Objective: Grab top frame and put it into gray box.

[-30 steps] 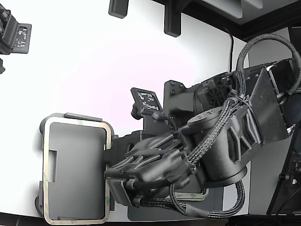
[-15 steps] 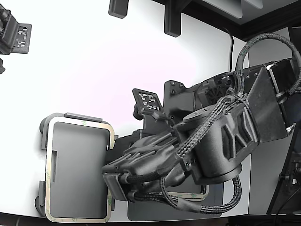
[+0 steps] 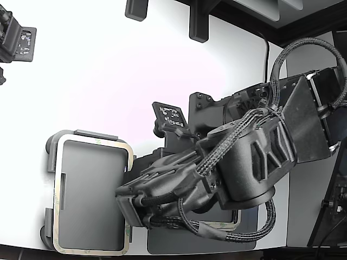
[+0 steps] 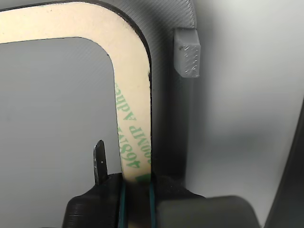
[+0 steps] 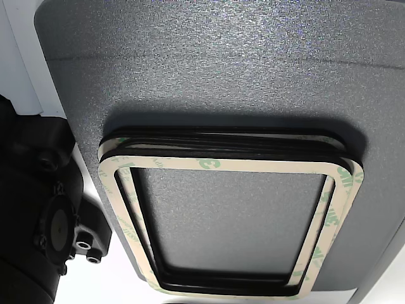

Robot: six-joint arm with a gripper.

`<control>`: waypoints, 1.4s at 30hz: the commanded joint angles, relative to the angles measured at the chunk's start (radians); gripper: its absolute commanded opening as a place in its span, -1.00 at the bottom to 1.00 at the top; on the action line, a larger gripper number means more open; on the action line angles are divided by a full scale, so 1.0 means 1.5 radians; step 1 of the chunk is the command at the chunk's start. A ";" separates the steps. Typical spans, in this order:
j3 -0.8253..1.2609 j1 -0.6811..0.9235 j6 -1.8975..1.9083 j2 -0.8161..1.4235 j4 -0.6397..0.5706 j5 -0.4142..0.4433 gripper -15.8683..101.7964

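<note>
The top frame point(image 3: 92, 141), a thin beige rim with green print, lies level over the gray box point(image 3: 50, 147) near the table's front edge on the exterior view's left. My gripper point(image 3: 126, 208) is shut on the frame's long side nearest the arm. In the wrist view that rim of the frame point(image 4: 130, 95) runs between the jaws of my gripper point(image 4: 136, 187), just inside the gray box's wall point(image 4: 166, 95) and a raised tab point(image 4: 187, 52). Whether the frame rests on the box floor cannot be told.
A stack of similar frames point(image 5: 228, 166) lies on a dark grey mat point(image 5: 190, 63); in the exterior view that mat point(image 3: 200, 246) is mostly hidden under my arm. A black device point(image 3: 16, 40) sits at the back left, and black posts point(image 3: 198, 21) stand at the back edge.
My arm has barely moved and still reaches over the mat. The held frame has shifted slightly toward the exterior view's right and now sits squarer over the box.
</note>
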 commanded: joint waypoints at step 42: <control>0.011 -0.013 0.005 0.020 -0.003 0.007 -0.93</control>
